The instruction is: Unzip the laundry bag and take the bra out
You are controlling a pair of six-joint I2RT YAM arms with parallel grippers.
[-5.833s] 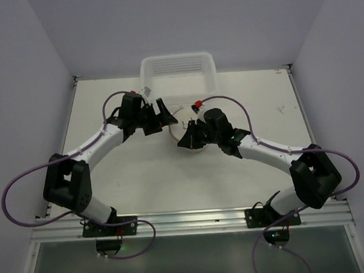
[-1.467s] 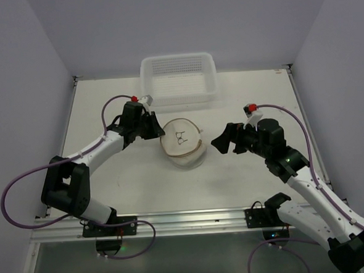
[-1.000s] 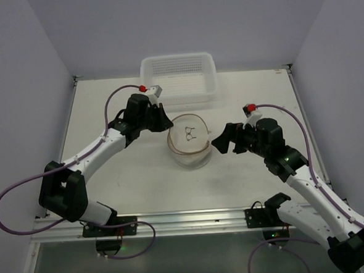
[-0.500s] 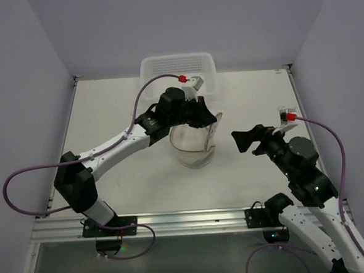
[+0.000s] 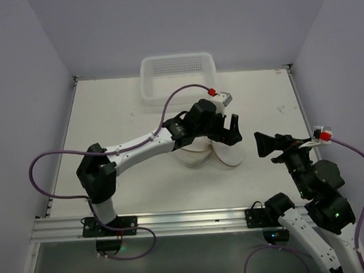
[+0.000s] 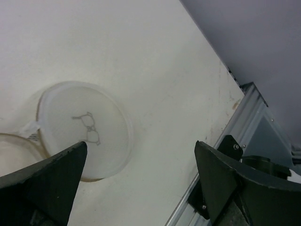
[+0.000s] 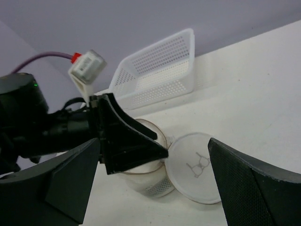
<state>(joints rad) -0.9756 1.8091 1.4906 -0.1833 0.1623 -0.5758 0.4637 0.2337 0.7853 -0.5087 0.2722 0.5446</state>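
Both grippers are released, jaws spread wide and holding nothing. The left gripper point(image 5: 226, 131) hangs over the middle of the bench point(image 5: 107, 128), just above the laundry bag point(image 5: 194, 155). The right gripper point(image 5: 261, 145) sits back near its own base, apart from the bag and pointing toward it.

The bag rests near the centre of the bench, in front of the white basket point(image 5: 178, 75) and apart from it. Its flat face point(image 6: 84, 141), the one with the small bra icon point(image 6: 88, 129), lies flopped out on the bench beside the drum point(image 7: 143, 181). A short fabric tab joins the two at one edge, so the zip looks undone nearly all the way round.

The bra itself I cannot make out. The left arm point(image 5: 145, 142) hides most of the drum's mouth from above, and the wrist views show the flat face with its icon, a brownish rim point(image 7: 159, 132) and pale mesh wall.

By my judgement the bag will handle as a very light thing. It is soft mesh held in shape by springy wire hoops, and it would likely slide or tip on the smooth bench if tugged sideways. The rim hoop is the firm place to pinch and steady it. The bra, if it is inside, should be limp and soft. It is best taken by a strap or cup edge and lifted straight up while the other gripper pins the rim so the bag does not follow.
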